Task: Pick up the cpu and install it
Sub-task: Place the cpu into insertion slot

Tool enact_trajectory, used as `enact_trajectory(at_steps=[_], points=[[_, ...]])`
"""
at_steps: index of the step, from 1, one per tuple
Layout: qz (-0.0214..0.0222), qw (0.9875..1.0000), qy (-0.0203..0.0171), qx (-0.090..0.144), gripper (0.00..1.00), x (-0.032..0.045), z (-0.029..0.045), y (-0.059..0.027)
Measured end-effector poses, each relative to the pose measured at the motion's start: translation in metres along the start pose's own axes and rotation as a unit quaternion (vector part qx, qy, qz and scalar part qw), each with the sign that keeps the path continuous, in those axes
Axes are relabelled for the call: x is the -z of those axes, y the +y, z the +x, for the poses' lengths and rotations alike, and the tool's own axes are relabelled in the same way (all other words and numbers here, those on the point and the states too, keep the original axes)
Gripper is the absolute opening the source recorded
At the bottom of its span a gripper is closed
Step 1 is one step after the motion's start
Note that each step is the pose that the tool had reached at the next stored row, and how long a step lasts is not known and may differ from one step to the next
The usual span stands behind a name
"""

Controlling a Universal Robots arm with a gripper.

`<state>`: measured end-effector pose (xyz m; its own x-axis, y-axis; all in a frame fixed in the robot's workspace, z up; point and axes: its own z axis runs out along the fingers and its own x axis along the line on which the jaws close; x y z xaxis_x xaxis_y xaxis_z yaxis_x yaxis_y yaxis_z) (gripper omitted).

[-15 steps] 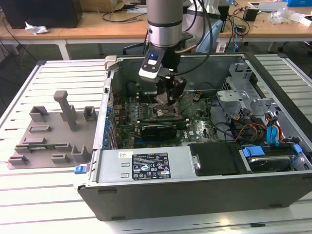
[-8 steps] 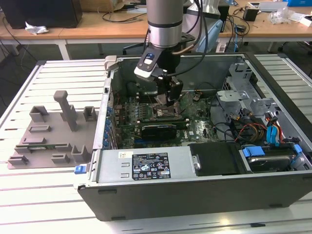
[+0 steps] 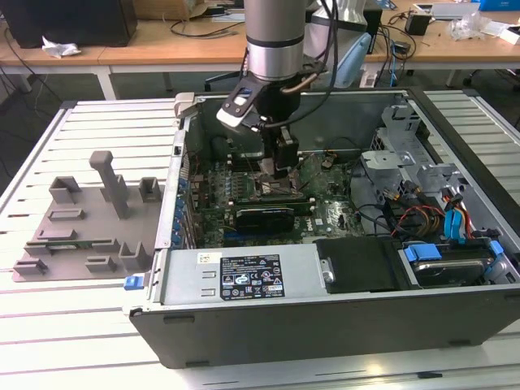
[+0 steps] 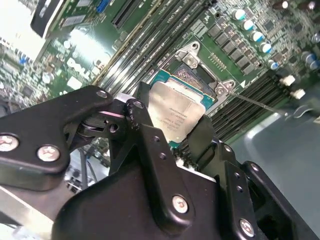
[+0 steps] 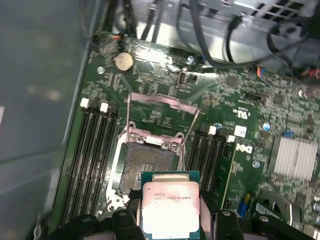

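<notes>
The cpu [image 4: 176, 111], a flat square chip with a shiny silver top and a green edge, sits between the two black fingers of my gripper [image 4: 175, 131], which is shut on it. In both wrist views it hangs just above the open socket [image 5: 149, 169] on the green motherboard, overlapping one side of it and a little off from centre. The socket's metal load frame [image 5: 161, 104] is swung open and stands up behind it. In the exterior view my gripper [image 3: 284, 169] reaches down inside the open computer case [image 3: 325, 317], over the middle of the board.
Memory slots [image 5: 92, 150] flank the socket on both sides. A power supply [image 3: 244, 278] lies along the near case wall, with drive bays and coloured cables [image 3: 439, 219] at the exterior view's right. A grey tray with blocks [image 3: 89, 219] lies outside the case, at the exterior view's left.
</notes>
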<state>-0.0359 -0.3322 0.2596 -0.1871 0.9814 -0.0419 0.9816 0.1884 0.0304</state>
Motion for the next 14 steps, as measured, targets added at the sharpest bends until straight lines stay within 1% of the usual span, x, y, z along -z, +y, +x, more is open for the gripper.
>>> enact_trajectory(at_steps=[2, 4, 6, 9, 10, 12, 14], points=[[0.0007, 0.9999, -0.0005, -0.016, 0.55, -0.0009, 0.0000, 0.0000], [0.0017, 0.9991, -0.0012, -0.041, 0.55, -0.0027, 0.0001, -0.0001], [0.0021, 0.9986, -0.0005, -0.053, 0.55, -0.0043, 0.0000, 0.0005], [0.0020, 0.9982, 0.0022, -0.061, 0.55, -0.0064, -0.0005, 0.0037], [0.0019, 0.9980, 0.0035, -0.063, 0.55, -0.0081, -0.0008, 0.0064], [0.0019, 0.9980, 0.0038, -0.063, 0.55, -0.0102, -0.0006, 0.0076], [0.0021, 0.9980, 0.0039, -0.063, 0.55, -0.0144, 0.0006, 0.0080]])
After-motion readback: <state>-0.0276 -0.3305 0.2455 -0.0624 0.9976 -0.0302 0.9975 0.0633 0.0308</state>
